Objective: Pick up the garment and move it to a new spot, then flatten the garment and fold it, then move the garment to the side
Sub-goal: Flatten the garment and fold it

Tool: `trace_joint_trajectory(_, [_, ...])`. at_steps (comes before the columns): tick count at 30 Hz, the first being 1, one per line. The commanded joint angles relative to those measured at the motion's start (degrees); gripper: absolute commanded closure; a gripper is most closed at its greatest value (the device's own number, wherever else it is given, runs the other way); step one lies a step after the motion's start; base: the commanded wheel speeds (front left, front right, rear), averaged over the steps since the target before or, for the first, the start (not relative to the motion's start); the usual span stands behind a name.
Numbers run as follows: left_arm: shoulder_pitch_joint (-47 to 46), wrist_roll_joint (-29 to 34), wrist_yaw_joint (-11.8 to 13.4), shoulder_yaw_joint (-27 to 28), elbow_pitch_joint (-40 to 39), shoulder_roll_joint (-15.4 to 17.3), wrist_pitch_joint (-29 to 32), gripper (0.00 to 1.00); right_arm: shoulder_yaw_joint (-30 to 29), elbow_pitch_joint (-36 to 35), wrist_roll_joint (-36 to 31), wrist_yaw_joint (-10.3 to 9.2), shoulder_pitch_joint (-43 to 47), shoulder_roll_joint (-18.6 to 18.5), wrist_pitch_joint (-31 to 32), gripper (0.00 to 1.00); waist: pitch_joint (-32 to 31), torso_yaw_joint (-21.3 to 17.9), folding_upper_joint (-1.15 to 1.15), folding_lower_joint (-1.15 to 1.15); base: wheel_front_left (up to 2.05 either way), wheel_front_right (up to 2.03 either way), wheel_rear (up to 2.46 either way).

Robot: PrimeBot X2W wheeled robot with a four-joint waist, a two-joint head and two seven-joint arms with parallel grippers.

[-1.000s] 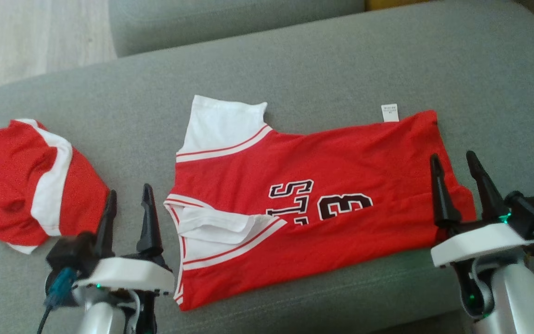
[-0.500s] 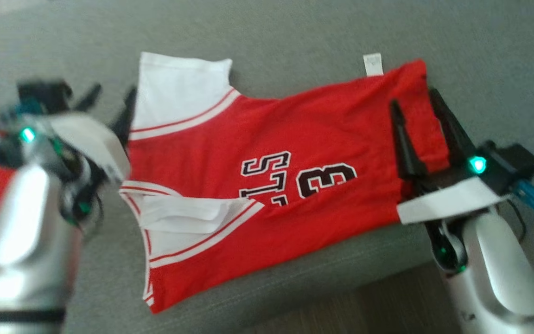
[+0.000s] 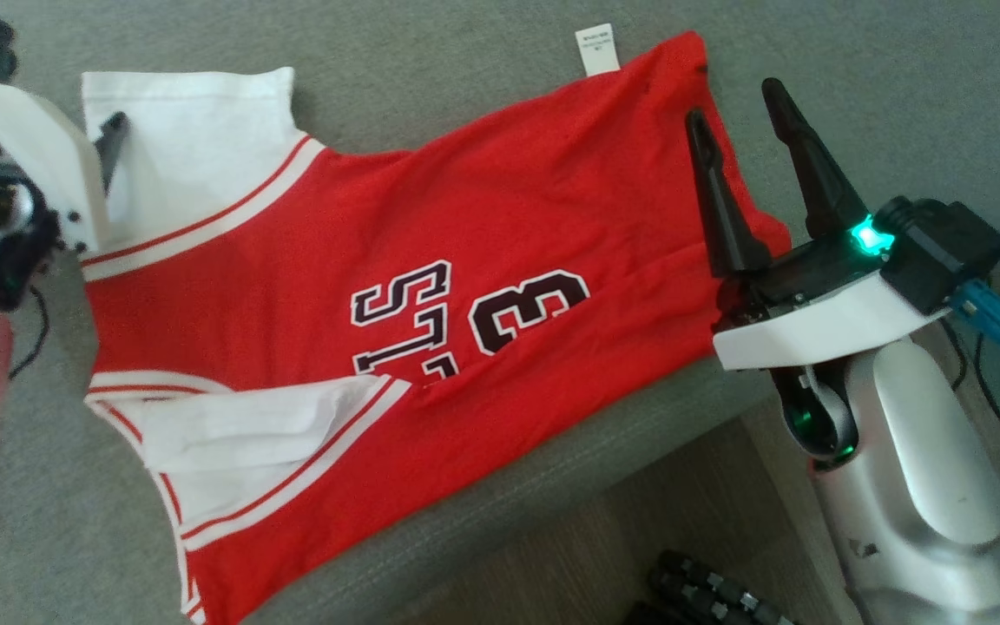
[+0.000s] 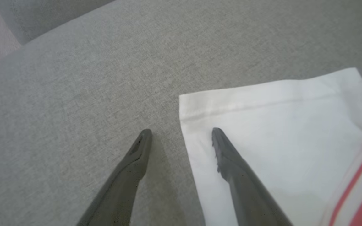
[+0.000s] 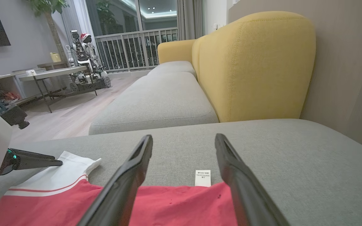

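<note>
Red basketball jersey (image 3: 430, 286) lies flat along the sofa cushion's (image 3: 465, 52) front edge, bare cushion behind. Left gripper (image 4: 181, 133), released, straddles the white sleeve's (image 4: 278, 125) edge; right gripper (image 3: 732, 101), released, over the hem (image 3: 747, 187).

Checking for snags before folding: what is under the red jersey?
The jersey lies spread on the grey sofa cushion, which shows around its edges. The cushion directly beneath is covered, so anything there cannot be seen.
</note>
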Motion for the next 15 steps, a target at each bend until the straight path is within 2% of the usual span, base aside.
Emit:
trace_joint_trajectory(1, [-4.4,-0.9,-0.3,1.3,-0.3,3.3,0.0,0.00,0.8,-2.4,0.7,-0.02,-0.4,0.2,-0.5,0.00,0.7,-1.0,0.00,-0.01,0.00,0.00,0.00])
trace_joint_trajectory(7, [-6.5,-1.1,-0.3,-0.1,3.0,3.8,-1.1,0.00,0.5,-2.7,1.0,-0.02,0.2,0.2,-0.5,0.00,1.0,-1.8,0.00,-0.01,0.00,0.00,0.00])
trace_joint_trajectory(12, [-7.3,-3.8,-0.3,-3.5,5.4,3.3,-2.0,0.00,-0.2,-2.1,0.5,-0.02,0.5,0.2,-0.5,0.00,0.4,-1.9,0.00,-0.01,0.00,0.00,0.00])
trace_joint_trajectory(13, [-7.3,-4.4,-0.3,-4.2,5.6,3.2,-2.0,0.09,-0.4,-1.8,0.3,-0.02,0.5,0.2,-0.5,0.00,0.3,-1.8,0.00,-0.01,0.00,0.00,0.00])
trace_joint_trajectory(14, [-7.2,-5.0,-0.3,-4.8,5.7,3.1,-2.2,0.83,-0.5,-1.5,0.1,-0.02,0.5,0.2,-0.5,0.00,0.1,-1.6,0.00,-0.01,0.00,0.00,0.00])
trace_joint_trajectory(15, [-7.1,-5.6,-0.3,-5.6,5.7,2.9,-2.4,1.00,-0.6,-1.2,-0.1,-0.02,0.4,0.2,-0.5,0.00,0.0,-1.5,0.00,-0.01,0.00,0.00,0.00])
